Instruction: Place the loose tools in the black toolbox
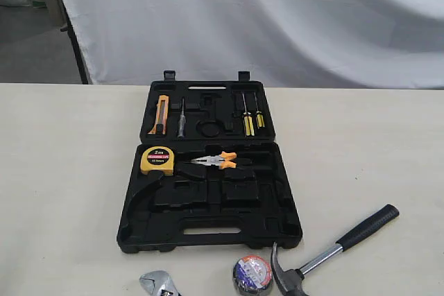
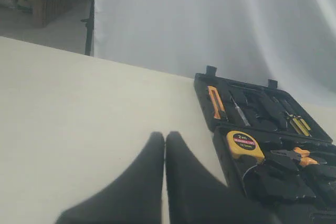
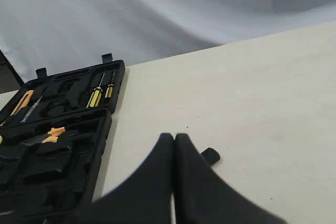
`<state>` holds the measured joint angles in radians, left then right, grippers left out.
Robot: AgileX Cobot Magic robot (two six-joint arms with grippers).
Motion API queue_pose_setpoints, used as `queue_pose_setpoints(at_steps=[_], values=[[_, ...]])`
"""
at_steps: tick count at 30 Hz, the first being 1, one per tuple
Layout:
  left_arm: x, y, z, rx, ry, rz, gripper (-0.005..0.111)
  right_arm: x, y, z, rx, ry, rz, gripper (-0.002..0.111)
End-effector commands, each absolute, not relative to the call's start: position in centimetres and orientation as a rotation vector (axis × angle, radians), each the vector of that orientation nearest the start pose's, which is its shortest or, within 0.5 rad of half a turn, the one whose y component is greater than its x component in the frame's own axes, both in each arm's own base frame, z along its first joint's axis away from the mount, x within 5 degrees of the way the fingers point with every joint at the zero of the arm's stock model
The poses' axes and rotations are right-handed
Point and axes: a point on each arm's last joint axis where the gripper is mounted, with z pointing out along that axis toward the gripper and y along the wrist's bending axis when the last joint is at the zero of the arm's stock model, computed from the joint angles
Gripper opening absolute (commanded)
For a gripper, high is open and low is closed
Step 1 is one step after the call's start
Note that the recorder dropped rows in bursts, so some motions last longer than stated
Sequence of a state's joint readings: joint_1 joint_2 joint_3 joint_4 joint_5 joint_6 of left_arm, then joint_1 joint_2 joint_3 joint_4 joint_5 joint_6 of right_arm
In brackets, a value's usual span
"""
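**Both jaws clenched and empty, loose tools outside the open box**

Exterior view: the box (image 1: 208, 232) lies open on the surface (image 1: 62, 171). A tape measure (image 1: 158, 160) and pliers (image 1: 218, 161) sit in its base, and screwdrivers (image 1: 248, 121) sit in its lid. The hammer (image 1: 340, 246), tape roll (image 1: 252, 272) and wrench (image 1: 159, 284) lie on the surface close to the box's handle edge. The roll is just beside the hammer's head.

Left wrist view: the left jaws are pressed tip to tip with nothing between them, over bare surface. The box lies ahead of the tips and off to one side, apart from them.

Right wrist view: the right jaws are likewise clenched on nothing. The end of the hammer's handle peeks out just beside them on the surface below. The box lies ahead, off to the other side.
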<state>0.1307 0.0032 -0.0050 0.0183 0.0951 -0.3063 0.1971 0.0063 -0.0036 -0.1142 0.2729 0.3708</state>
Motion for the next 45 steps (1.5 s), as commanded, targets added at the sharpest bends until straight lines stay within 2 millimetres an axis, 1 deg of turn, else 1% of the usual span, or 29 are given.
queue_pose_setpoints(at_steps=[1,15,17,18,19,20,22,23,25,27,28,29,31,34,39,41,45], values=[[5.5,0.9,20.8,-0.346,1.526,-0.103,0.001,5.4,0.8,18.9,0.082,1.761,0.302,0.000],[5.5,0.9,20.8,-0.346,1.526,-0.103,0.001,5.5,0.8,19.0,0.087,1.751,0.311,0.000],[5.5,0.9,20.8,-0.346,1.526,-0.103,0.001,5.5,1.1,20.0,0.213,1.640,0.490,0.000],[5.5,0.9,20.8,-0.346,1.526,-0.103,0.001,5.5,1.1,21.0,0.295,1.519,0.616,0.000],[5.5,0.9,20.8,-0.346,1.526,-0.103,0.001,5.5,1.0,21.6,0.313,1.457,0.650,0.000],[5.5,0.9,20.8,-0.346,1.526,-0.103,0.001,5.4,0.9,22.5,0.324,1.347,0.684,0.000],[5.5,0.9,20.8,-0.346,1.526,-0.103,0.001,5.1,0.6,23.5,0.335,1.220,0.723,0.000],[5.5,0.9,20.8,-0.346,1.526,-0.103,0.001,5.1,0.6,23.6,0.331,1.218,0.724,0.000],[5.5,0.9,20.8,-0.346,1.526,-0.103,0.001,5.1,1.0,23.4,0.261,1.258,0.694,0.000],[5.5,0.9,20.8,-0.346,1.526,-0.103,0.001,4.9,1.8,23.3,0.086,1.286,0.647,0.000],[5.5,0.9,20.8,-0.346,1.526,-0.103,0.001,4.9,2.1,23.1,0.028,1.312,0.659,0.000],[5.5,0.9,20.8,-0.346,1.526,-0.103,0.001,4.9,2.3,23.3,-0.006,1.353,0.664,0.000],[5.5,0.9,20.8,-0.346,1.526,-0.103,0.001,5.9,2.8,23.4,-0.036,1.512,0.666,0.000],[5.5,0.9,20.8,-0.346,1.526,-0.103,0.001,7.2,4.1,22.8,-0.120,1.685,0.667,0.000],[5.5,0.9,20.8,-0.346,1.526,-0.103,0.001,9.4,7.0,21.6,-0.285,1.938,0.665,0.000],[5.5,0.9,20.8,-0.346,1.526,-0.103,0.001,10.0,8.3,21.1,-0.347,2.015,0.678,0.000],[5.5,0.9,20.8,-0.346,1.526,-0.103,0.001,10.6,11.6,19.9,-0.513,2.159,0.700,0.000]])
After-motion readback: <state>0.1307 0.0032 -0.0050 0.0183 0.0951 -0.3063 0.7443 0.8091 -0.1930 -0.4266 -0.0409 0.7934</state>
